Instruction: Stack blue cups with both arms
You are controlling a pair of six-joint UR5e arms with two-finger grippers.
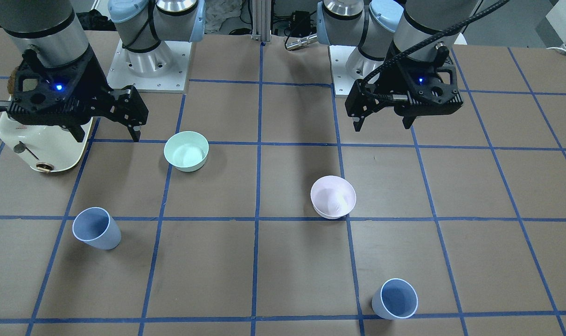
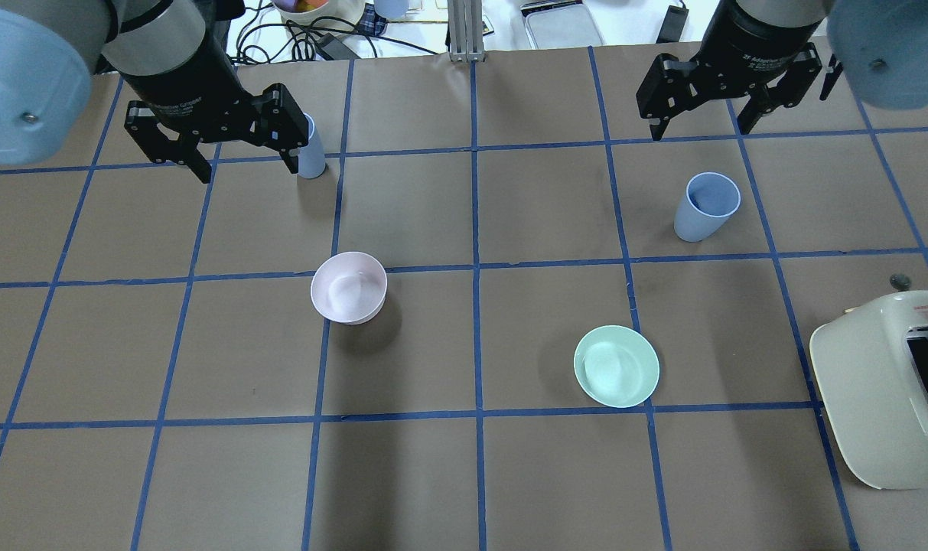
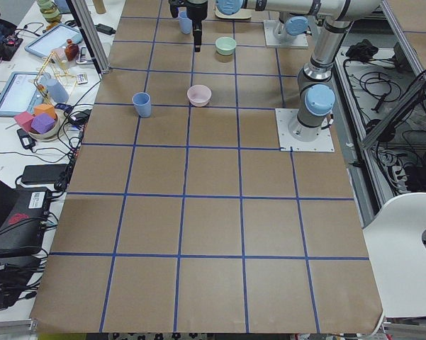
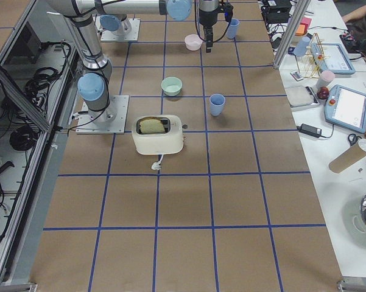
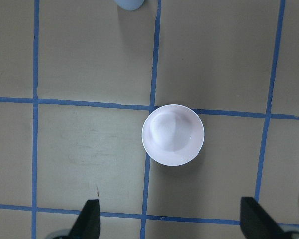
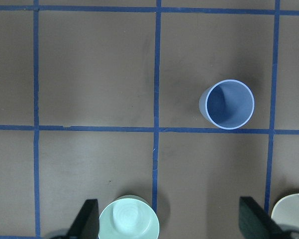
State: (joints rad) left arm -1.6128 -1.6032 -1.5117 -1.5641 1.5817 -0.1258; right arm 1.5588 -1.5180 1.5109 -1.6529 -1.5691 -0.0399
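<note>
Standing upright: two matte periwinkle blue cups (image 1: 97, 228) (image 1: 395, 299), pale rims; left gripper (image 2: 247, 172), right gripper (image 2: 701, 130) spread wide, empty.

In the overhead view the left gripper (image 2: 247, 170) covers one side of the left cup (image 2: 314, 157) and part of its rim, and the toaster (image 2: 877, 383) runs off the right edge. From the left wrist that cup is cut by the top edge, and just the fingertips (image 5: 89, 221) poke up from the bottom edge. From the right wrist the green bowl (image 6: 129, 219) is cut by the bottom edge; the toaster barely enters at the corner. In the front view the right gripper (image 1: 108, 136) hides the toaster's far part. In the side views the far gripper is too small to judge
</note>
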